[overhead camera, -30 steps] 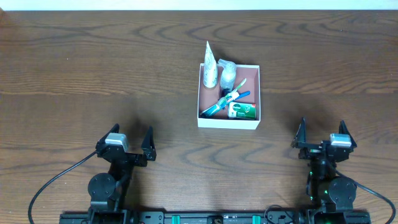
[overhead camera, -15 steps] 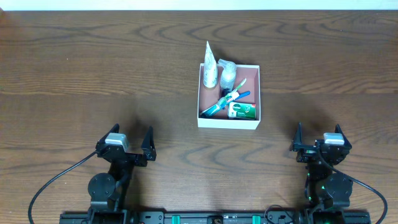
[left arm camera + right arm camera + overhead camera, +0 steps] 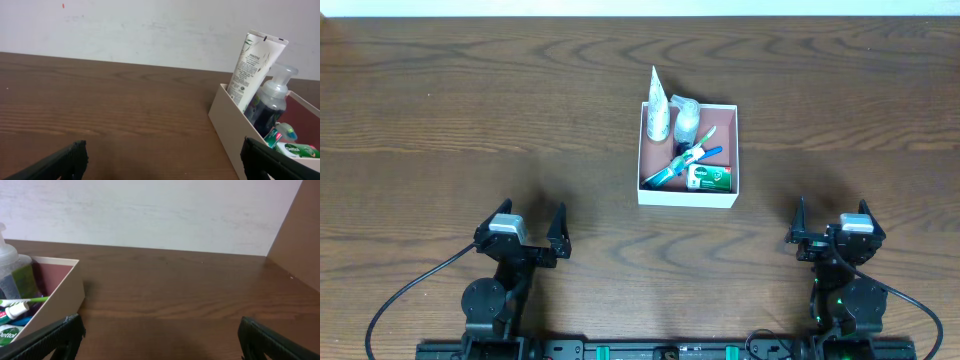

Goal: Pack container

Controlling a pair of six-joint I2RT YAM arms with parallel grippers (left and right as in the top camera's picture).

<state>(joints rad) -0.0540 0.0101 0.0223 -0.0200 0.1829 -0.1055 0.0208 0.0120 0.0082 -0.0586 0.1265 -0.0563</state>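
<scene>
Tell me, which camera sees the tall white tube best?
The left wrist camera: the Pantene tube stands large, side-on, its print readable. Overhead, it is small, at the container's back corner. The right wrist camera misses it.

White-walled container (image 3: 687, 198) with reddish-brown inside, dark wood-grain table (image 3: 470, 120), green-and-white packet (image 3: 710, 178), white tube (image 3: 658, 105)

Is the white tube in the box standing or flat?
Standing, slightly tilted: the white printed tube rises crimped end up above the rim of the square white box.
</scene>
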